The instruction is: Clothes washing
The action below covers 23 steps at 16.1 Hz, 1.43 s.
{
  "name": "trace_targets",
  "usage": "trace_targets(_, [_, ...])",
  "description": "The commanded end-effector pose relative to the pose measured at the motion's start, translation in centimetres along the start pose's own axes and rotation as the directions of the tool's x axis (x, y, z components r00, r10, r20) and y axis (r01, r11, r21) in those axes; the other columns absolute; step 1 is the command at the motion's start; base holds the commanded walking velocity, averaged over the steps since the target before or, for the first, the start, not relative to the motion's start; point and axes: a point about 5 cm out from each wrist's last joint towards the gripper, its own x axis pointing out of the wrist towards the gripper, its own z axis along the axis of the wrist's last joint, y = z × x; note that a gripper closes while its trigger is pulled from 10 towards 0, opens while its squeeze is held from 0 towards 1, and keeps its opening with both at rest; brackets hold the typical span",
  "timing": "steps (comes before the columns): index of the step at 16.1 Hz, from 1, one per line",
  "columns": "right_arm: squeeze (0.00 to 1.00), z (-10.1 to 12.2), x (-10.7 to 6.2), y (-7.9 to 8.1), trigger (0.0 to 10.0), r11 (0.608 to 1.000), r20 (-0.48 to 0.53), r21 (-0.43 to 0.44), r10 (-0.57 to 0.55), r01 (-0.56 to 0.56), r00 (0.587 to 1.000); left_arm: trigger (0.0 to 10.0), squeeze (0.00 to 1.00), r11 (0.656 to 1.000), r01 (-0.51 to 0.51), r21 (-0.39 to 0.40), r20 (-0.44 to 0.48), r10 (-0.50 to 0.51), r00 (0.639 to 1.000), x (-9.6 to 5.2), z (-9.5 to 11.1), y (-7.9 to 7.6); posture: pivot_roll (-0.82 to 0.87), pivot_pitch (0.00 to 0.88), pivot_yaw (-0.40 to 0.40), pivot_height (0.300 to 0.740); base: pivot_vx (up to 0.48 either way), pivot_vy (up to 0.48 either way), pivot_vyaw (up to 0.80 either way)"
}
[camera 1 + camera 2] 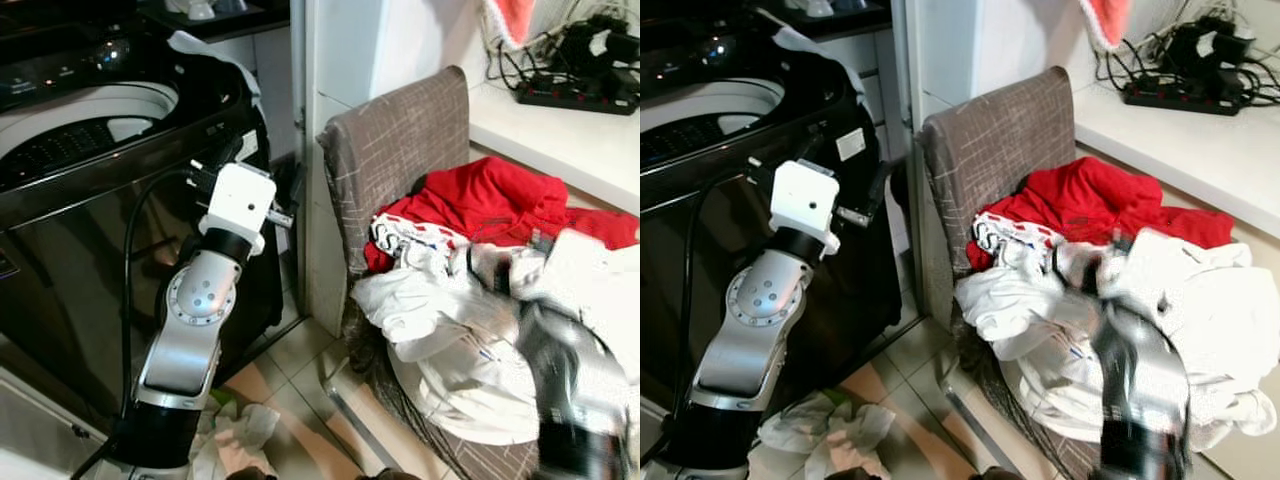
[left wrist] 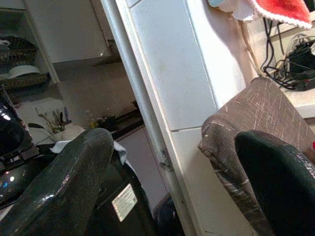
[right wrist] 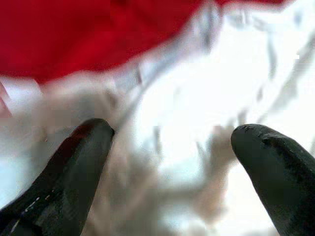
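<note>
Over clothes pile (image 1: 470, 300) on chair (image 1: 400, 150), blurred right gripper (image 3: 172, 147) spread; left gripper (image 2: 177, 167) raised beside washer (image 1: 90, 130), spread.

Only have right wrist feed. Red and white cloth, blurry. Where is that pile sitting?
Observer: The clothes pile lies on a brown fabric chair beside the washing machine.
Operator: Washer open?
Observer: Yes, the white drum opening is exposed from above.
Operator: Left arm busy?
Observer: No. The left pincer is raised in front of the washer, open, holding nothing.
Operator: Anything on the floor?
Observer: A crumpled pale cloth lies on the tiles by the left arm's base.
</note>
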Motion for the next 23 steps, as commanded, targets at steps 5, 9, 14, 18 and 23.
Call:
trace_targets(5, [0.00,-4.2,2.7,-1.4,9.3,0.995,-0.168,-0.067,-0.078,0.067,0.983,10.0,0.00,1.000,0.005,-0.008,0.013,-0.005,1.000,0.6,0.2,-0.3,-0.07,0.018,-0.016,0.723,0.000,0.000,0.00])
trace_targets(9, [0.00,-3.9,3.7,0.4,0.0,0.999,-0.149,-0.040,-0.020,0.015,0.989,10.0,0.00,1.000,-0.001,0.002,0.024,0.001,1.000,0.9,0.4,0.1,-0.05,0.016,-0.006,0.723,0.000,0.000,0.00])
trace_targets(14, [0.00,-2.7,4.9,2.7,0.0,0.990,-0.020,-0.100,0.100,-0.101,0.995,10.0,0.00,1.000,-0.006,0.022,0.047,0.005,0.999,1.1,0.9,-0.1,-0.02,0.043,-0.035,0.723,0.000,0.000,0.00])
trace_targets(18, [0.00,-0.5,4.2,4.8,0.0,0.963,0.138,-0.207,0.202,-0.171,0.970,10.0,0.00,0.999,0.006,-0.044,0.002,-0.006,1.000,0.5,0.2,-0.6,-0.03,0.053,-0.042,0.723,0.000,0.000,0.00])
trace_targets(23, [0.00,0.2,4.0,4.8,0.0,0.957,0.193,-0.228,0.225,-0.179,0.955,10.0,0.00,0.979,-0.201,-0.047,-0.242,0.184,0.953,-0.8,-3.6,0.9,-0.04,0.034,-0.035,0.723,0.000,0.000,0.00])
